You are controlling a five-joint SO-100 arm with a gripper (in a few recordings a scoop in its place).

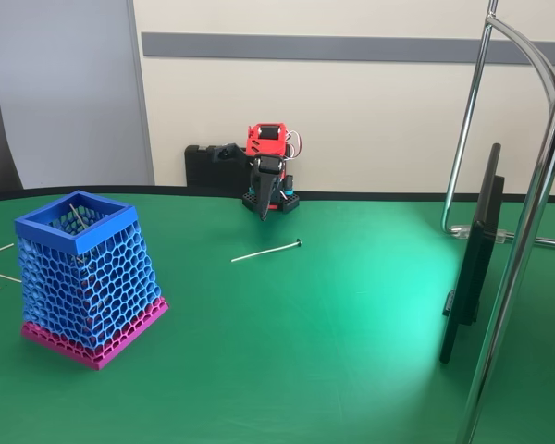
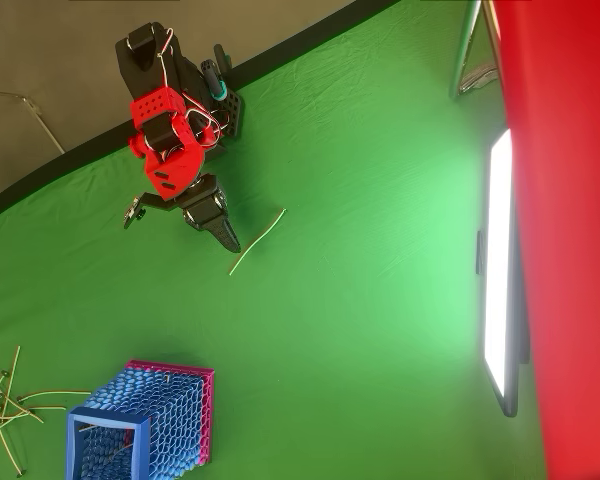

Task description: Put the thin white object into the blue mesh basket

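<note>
The thin white object lies flat on the green table, its small dark head at the right end in the fixed view. From overhead this stick sits just right of my gripper. The gripper hangs at the back of the table on the folded red and black arm, pointing down, shut and holding nothing. The blue mesh basket stands upright at the left on its pink base, well apart from the stick. A few similar sticks rest inside it. Overhead, the basket is at the bottom left.
Several loose whitish sticks lie on the table left of the basket. A dark monitor and a chrome tube stand occupy the right side. Open green table stretches between the stick and the basket.
</note>
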